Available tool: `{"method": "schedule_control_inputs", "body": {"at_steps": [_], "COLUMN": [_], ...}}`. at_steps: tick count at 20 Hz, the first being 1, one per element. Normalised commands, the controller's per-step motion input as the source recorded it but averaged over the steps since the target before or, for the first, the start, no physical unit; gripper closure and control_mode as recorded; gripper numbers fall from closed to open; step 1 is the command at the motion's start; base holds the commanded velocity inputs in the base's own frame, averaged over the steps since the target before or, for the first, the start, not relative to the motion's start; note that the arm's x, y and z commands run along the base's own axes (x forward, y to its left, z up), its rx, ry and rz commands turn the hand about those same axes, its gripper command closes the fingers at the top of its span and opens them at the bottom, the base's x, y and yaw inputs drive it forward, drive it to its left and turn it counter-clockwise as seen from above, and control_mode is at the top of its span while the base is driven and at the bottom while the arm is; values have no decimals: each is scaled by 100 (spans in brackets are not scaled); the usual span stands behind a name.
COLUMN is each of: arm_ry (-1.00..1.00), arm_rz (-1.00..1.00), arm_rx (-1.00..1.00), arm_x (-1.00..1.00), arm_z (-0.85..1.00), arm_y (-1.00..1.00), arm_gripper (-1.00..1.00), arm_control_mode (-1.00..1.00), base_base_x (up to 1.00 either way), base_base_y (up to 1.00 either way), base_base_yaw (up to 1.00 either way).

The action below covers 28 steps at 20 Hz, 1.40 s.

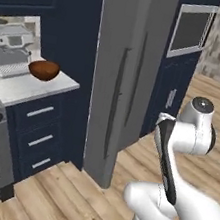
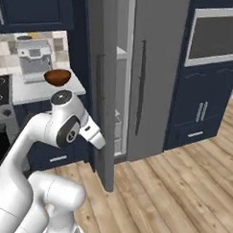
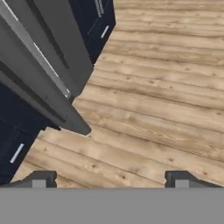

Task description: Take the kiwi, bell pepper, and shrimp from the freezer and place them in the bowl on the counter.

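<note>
While the freezer (image 2: 110,89) door stands partly ajar at centre frame in the right base view, showing white shelves inside, the gripper (image 3: 110,178) looks down at the wood floor (image 3: 166,96), its fingers spread wide apart and holding nothing. The bowl (image 1: 44,69) sits on the counter (image 1: 32,89) at upper left, beside a coffee machine (image 1: 10,52). Kiwi, pepper and shrimp cannot be made out.

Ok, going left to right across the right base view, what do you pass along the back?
Stovetop → coffee machine → bowl → freezer door, standing ajar → fridge door → wall oven.
</note>
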Motion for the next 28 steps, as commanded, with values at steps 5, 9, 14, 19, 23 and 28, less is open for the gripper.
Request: {"method": "schedule_control_inputs", "body": {"at_steps": [5, 9, 14, 19, 23, 28], "arm_ry": [0, 0, 0, 0, 0, 0], "arm_rz": [0, 0, 0, 0, 0, 0], "arm_rx": [0, 0, 0, 0, 0, 0], "arm_x": [0, 0, 0, 0, 0, 0], "arm_z": [0, 0, 0, 0, 0, 0], "arm_y": [0, 0, 0, 0, 0, 0], "arm_gripper": [-100, -100, -100, -100, -100, -100], "arm_control_mode": [100, 100, 100, 100, 100, 100], "base_base_x": [41, 100, 100, 99, 99, 100], "base_base_y": [-82, -70, -39, 12, 28, -41], "base_base_yaw": [-50, 0, 0, -4, -12, 1]}}
